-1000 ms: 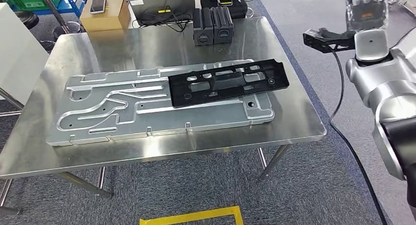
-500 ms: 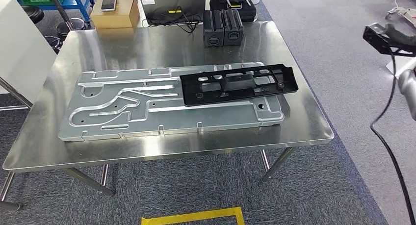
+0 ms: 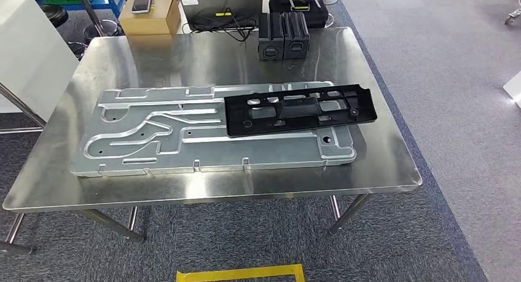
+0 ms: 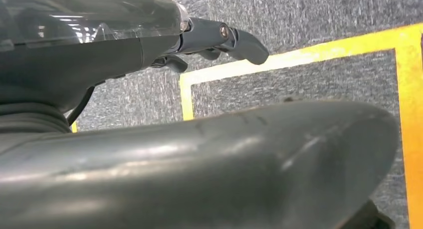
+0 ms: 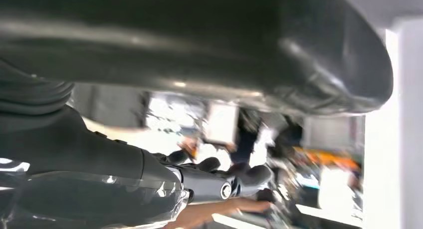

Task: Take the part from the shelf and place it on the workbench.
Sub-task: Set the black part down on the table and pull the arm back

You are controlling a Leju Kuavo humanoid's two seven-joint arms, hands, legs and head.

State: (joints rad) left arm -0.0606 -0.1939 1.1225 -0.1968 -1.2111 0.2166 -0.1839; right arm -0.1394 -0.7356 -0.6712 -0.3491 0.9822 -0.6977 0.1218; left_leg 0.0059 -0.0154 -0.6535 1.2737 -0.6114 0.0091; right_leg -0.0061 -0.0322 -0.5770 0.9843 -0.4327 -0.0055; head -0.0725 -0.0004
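Gone from your head view is the raised right arm that stood at the frame's edge a second ago. Nearest you, the left hand (image 4: 214, 39) hangs over grey carpet and yellow floor tape (image 3: 239, 273), fingers loose, holding nothing; whether the right hand (image 5: 219, 181) grasps anything, you cannot tell through the blur. On the steel workbench (image 3: 381, 171), the black part (image 3: 299, 110) lies flat across a pressed metal panel (image 3: 184, 141). Judge it light, stiff plastic with open slots; grip a long edge. Beyond sit two black cases (image 3: 282, 36) and a cardboard box (image 3: 150, 15).
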